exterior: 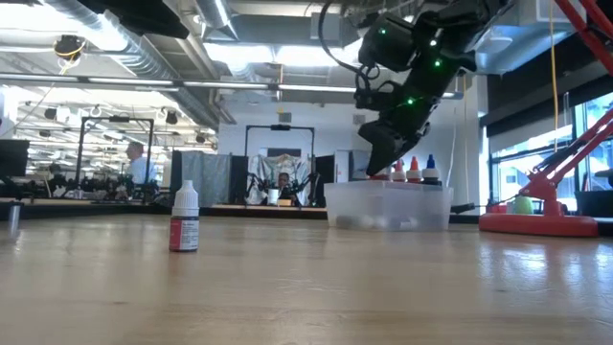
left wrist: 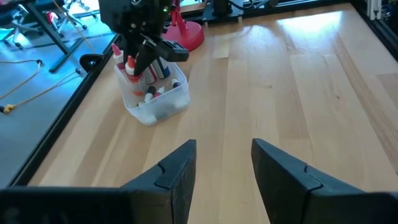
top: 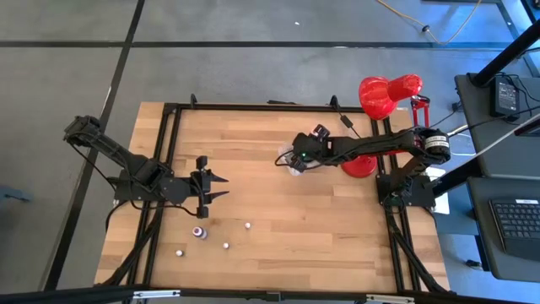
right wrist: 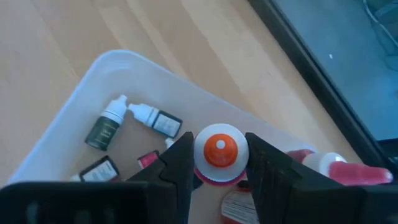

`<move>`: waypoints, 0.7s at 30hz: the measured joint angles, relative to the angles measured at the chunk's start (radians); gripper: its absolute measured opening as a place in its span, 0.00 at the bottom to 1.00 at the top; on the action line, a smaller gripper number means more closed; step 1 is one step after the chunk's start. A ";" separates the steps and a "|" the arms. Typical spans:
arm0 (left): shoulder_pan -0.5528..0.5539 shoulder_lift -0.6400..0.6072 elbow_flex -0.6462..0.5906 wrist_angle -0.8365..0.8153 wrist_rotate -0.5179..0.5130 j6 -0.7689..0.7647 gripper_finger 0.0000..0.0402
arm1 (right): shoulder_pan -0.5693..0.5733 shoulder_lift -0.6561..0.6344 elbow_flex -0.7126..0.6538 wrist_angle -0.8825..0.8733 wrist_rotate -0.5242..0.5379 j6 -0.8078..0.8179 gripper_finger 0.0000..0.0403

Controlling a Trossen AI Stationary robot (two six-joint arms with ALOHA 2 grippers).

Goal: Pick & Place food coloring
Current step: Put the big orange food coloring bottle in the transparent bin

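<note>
Nearest the low camera, one small food coloring bottle (exterior: 184, 218) stood upright on the wooden surface (top: 278, 219), white-capped with a dark red label whose print was too small to read. Three more tiny bottles lay scattered near the front edge in the overhead view, around (top: 225, 246), and a darker one (top: 199, 232) sat just below the left gripper (top: 221, 186). That gripper hovered over the surface on the left side, its fingers spread and holding nothing.

Farther back, a clear plastic tub (left wrist: 153, 99) rested on the surface beside the base of a red desk lamp (top: 380, 95). Several bottles stood or lay inside it: white-capped ones with red pointed tips, a dark blue one, and whitish ones with small caps. In the right wrist view a dark green bottle (right wrist: 107, 127) and a dark-labelled one (right wrist: 157, 120) lay on their sides on the tub floor; their labels could not be read.

The right gripper (right wrist: 219, 163) hung directly over the tub, fingers pinching a red bottle (right wrist: 219, 152) whose round white cap showed an orange centre. Whether that bottle was lifted clear of the tub floor I could not tell.

Beyond the surface a person (exterior: 139, 165) stood far off in the room.
</note>
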 joint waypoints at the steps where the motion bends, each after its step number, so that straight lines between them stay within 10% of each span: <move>1: 0.000 0.000 0.000 0.000 0.000 0.000 0.37 | 0.000 0.000 0.000 0.003 -0.007 0.005 0.30; 21: 0.000 0.000 0.000 0.000 -0.026 -0.001 0.37 | -0.069 0.013 -0.001 0.049 -0.021 0.182 0.35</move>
